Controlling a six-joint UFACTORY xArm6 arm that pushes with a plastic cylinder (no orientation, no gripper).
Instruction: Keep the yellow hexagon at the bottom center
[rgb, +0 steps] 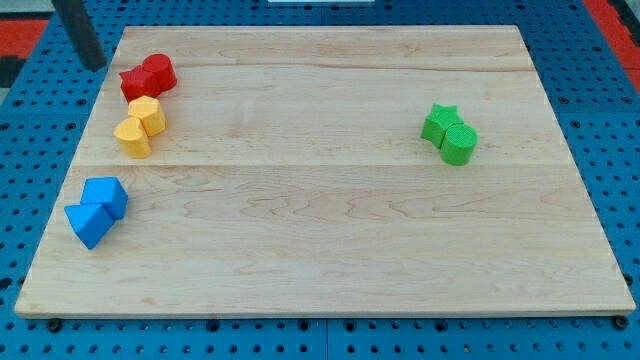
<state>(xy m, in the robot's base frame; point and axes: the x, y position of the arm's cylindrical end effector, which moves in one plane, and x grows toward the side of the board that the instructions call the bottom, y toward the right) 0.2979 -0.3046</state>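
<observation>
The yellow hexagon (149, 114) sits near the wooden board's left edge, in the upper left of the view. A second yellow block (131, 137) touches it just below-left. My tip (94, 64) is at the view's top left, just off the board's top-left corner, above and left of the yellow blocks and apart from them. It is close to the left of two red blocks (148, 77), with a small gap.
The two red blocks touch each other just above the yellow hexagon. Two blue blocks (98, 210) lie together at the left edge, lower down. A green star (438, 121) and a green cylinder (460, 143) touch at the right. Blue pegboard (30, 150) surrounds the board.
</observation>
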